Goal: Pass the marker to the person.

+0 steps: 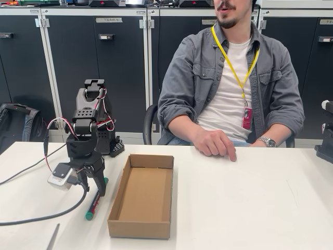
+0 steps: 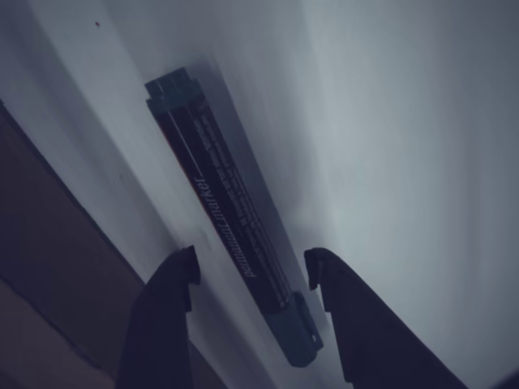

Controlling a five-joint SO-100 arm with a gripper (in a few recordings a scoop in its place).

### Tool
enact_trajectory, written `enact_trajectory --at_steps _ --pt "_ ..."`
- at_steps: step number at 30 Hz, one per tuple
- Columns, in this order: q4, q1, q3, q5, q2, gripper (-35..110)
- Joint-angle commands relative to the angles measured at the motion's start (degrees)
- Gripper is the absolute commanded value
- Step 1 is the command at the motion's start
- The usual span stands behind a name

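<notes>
One marker [image 1: 95, 200], one box [image 1: 141, 196], one person [image 1: 231, 83].
The gripper [image 1: 91, 188] hangs open, its jaws straddling the marker lying flat on the table [image 1: 250, 203] beside the box: dark barrel, green ends.

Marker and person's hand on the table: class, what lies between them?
In the fixed view, an open cardboard box sits between the marker and the person's hand, then bare table.
</notes>
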Motion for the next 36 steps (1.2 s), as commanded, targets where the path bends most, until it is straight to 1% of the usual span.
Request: enact_trajectory --at_steps 1,14,22,36 --pt "-0.7 0.4 -3.0 0.3 0.0 29" --pt "-0.4 2.9 -3.3 0.4 -2.4 29" --pt "-2.6 3.4 -2.3 1.1 -3.3 28" --pt "-4.6 3.5 -2.7 4.8 -4.5 11"
